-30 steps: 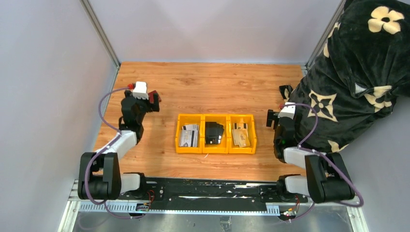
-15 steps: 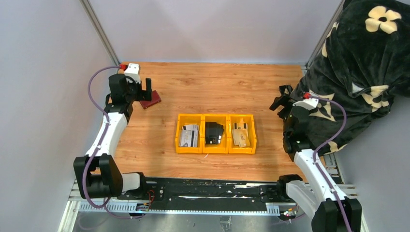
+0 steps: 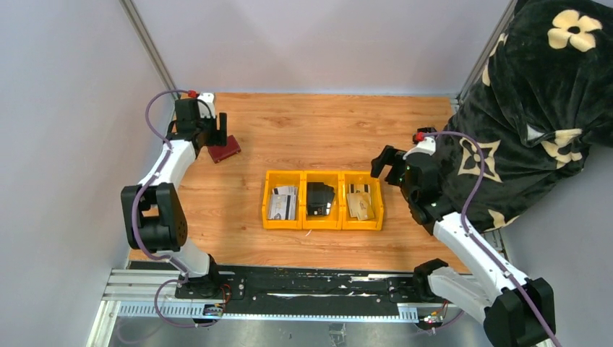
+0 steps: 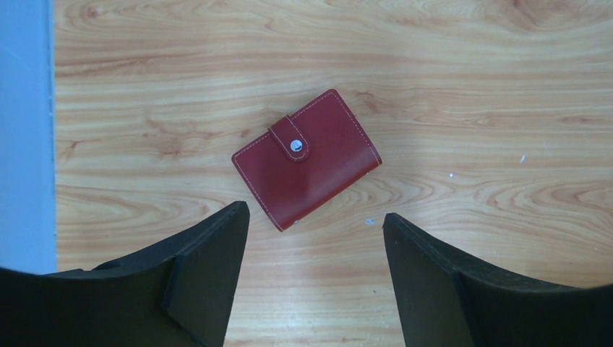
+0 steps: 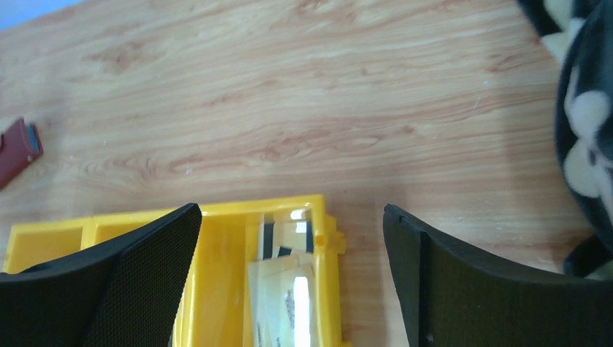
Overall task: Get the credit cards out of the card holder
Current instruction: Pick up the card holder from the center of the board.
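Maroon holder [image 4: 306, 159] lies flat on the table [image 4: 434, 72], far-left corner, strap snapped shut, sitting skewed to the left fingers [image 4: 209, 253]. Those hover over it, apart, gripping nothing. Right fingers [image 5: 130, 275] are also apart and empty, above the yellow tray's [image 5: 246, 210] right bin, where some cards [image 5: 285, 289] lie. Risks: the flat holder offers little edge, so a pinch may skid it. With the snap closed, no cards come out.

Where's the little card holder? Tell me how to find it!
Look at the wooden table, in its far left part, away from the yellow tray. The card holder lies flat there, under the left pincer. It is dark red with a snap strap, unlike the black cards in the tray's middle bin.
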Controlling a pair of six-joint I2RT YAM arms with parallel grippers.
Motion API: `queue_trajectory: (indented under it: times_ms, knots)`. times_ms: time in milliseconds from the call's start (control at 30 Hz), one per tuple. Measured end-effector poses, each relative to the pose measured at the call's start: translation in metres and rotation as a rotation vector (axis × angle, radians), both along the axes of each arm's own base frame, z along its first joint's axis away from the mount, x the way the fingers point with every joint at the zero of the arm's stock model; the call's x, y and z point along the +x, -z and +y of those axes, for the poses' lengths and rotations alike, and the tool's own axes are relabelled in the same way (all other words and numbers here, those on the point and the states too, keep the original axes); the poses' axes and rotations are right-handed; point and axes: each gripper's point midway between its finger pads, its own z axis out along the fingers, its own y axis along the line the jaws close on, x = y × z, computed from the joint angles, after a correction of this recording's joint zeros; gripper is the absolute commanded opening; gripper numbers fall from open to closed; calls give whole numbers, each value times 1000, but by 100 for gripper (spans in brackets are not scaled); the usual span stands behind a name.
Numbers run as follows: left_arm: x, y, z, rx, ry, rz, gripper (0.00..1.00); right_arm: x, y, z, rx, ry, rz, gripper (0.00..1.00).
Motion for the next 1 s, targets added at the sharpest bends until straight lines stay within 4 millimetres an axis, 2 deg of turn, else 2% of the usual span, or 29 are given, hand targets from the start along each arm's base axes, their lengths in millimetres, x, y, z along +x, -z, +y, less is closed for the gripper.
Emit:
queue_trajectory:
  times_ms: [100, 300, 433, 533, 667, 867, 933, 1000]
  knots:
    - [6, 11, 1, -10, -11, 27, 71, -7, 7, 19, -30, -52, 25, 99]
    - [14, 38, 5, -58, -60, 101, 58, -15, 33, 74, -121, -180, 113, 95]
    - [19, 48, 16, -89, -107, 130, 48, -20, 48, 106, -181, -243, 154, 94]
    - [28, 53, 26, -112, -143, 141, 45, -23, 54, 126, -222, -277, 171, 92]
    - [40, 58, 35, -131, -169, 149, 45, -26, 56, 139, -242, -298, 175, 91]
    - [49, 71, 40, -140, -193, 172, 45, -30, 59, 139, -259, -294, 190, 91]
    - [51, 78, 43, -132, -205, 188, 48, -33, 60, 139, -264, -296, 196, 91]
    - [54, 86, 48, -120, -221, 210, 55, -35, 62, 139, -270, -297, 204, 90]
